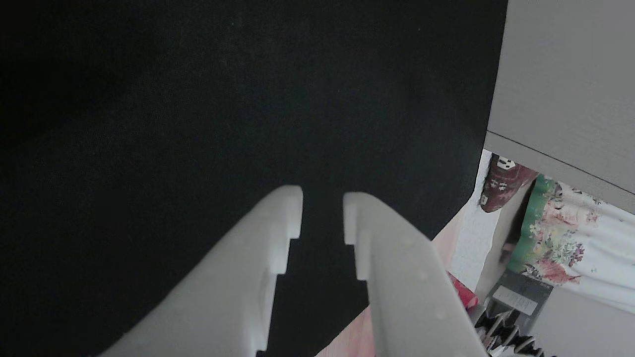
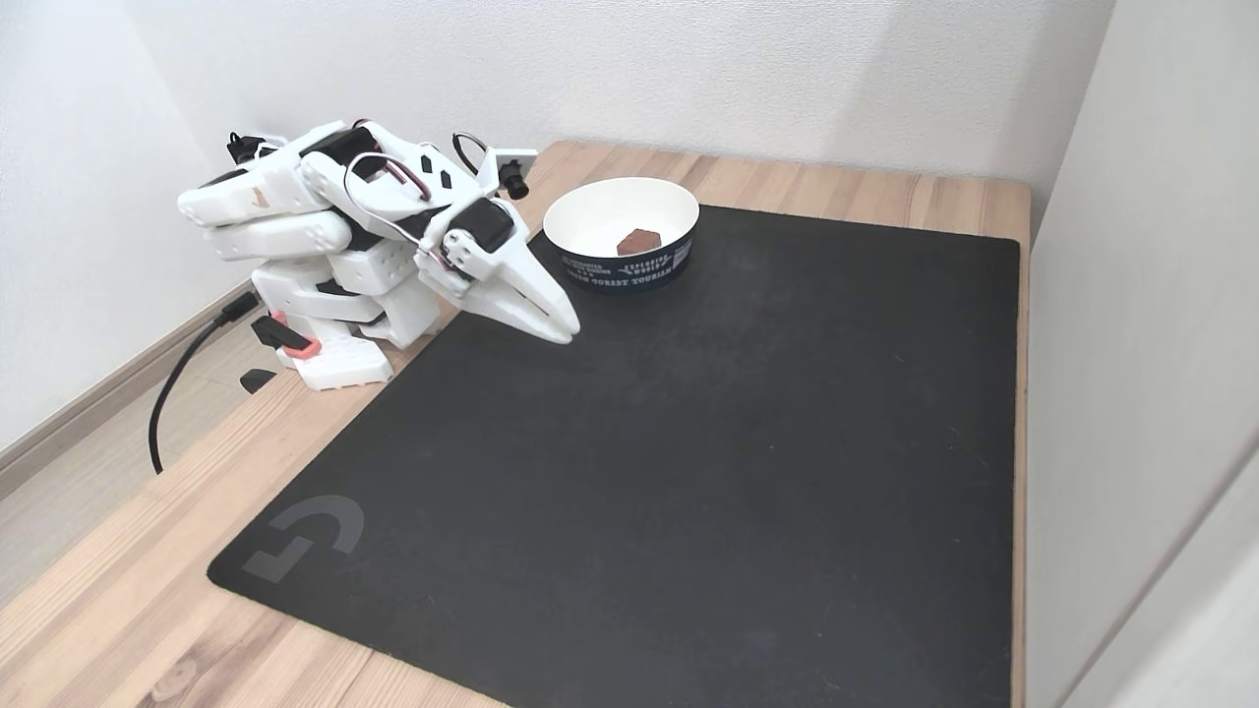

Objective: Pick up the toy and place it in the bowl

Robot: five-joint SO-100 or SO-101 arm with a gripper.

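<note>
The toy (image 2: 637, 241), a small dull-red block, lies inside the bowl (image 2: 590, 202), which is white inside with a dark printed band outside and stands at the far edge of the black mat. In the fixed view my white arm is folded low at the left, and the gripper (image 2: 563, 332) points down onto the mat, below and to the left of the bowl and apart from it. The other view looks along the two white stepped fingers (image 1: 278, 233) of the gripper (image 1: 322, 208). A narrow gap shows between their tips, with only black mat behind it.
A large black mat (image 2: 689, 442) covers most of the wooden table (image 2: 118, 610). The arm's base (image 2: 334, 344) and a black cable (image 2: 182, 364) sit at the left. A pale grey panel (image 2: 1141, 295) stands along the table's right side.
</note>
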